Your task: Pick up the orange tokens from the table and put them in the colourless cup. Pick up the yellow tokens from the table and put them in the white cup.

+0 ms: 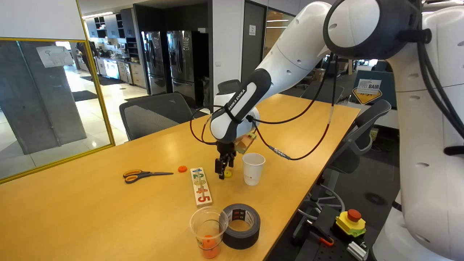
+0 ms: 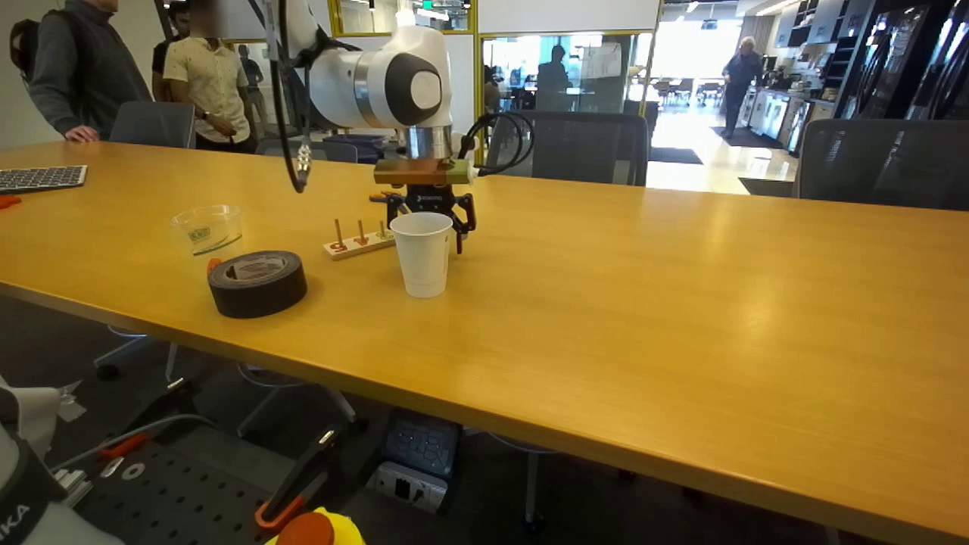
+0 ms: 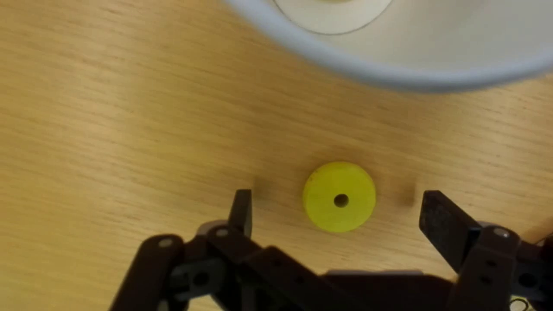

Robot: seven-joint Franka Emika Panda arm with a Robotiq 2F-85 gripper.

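One yellow token awaiting pickup on table near white cup, orange token near scissors. Gripper straddling yellow token, spread wide, holding nothing. Orange tokens already sitting in colourless cup; white cup's contents unclear.

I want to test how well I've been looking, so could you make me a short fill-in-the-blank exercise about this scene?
1. In the wrist view, the token framed by the open claw is ____.
2. The cup nearer the claw is ____.
3. The disc just beyond the tips of the scissors is ____.
4. On the number board, the numeral nearest the clear cup is ____.

Missing words: yellow; white; orange; 5.
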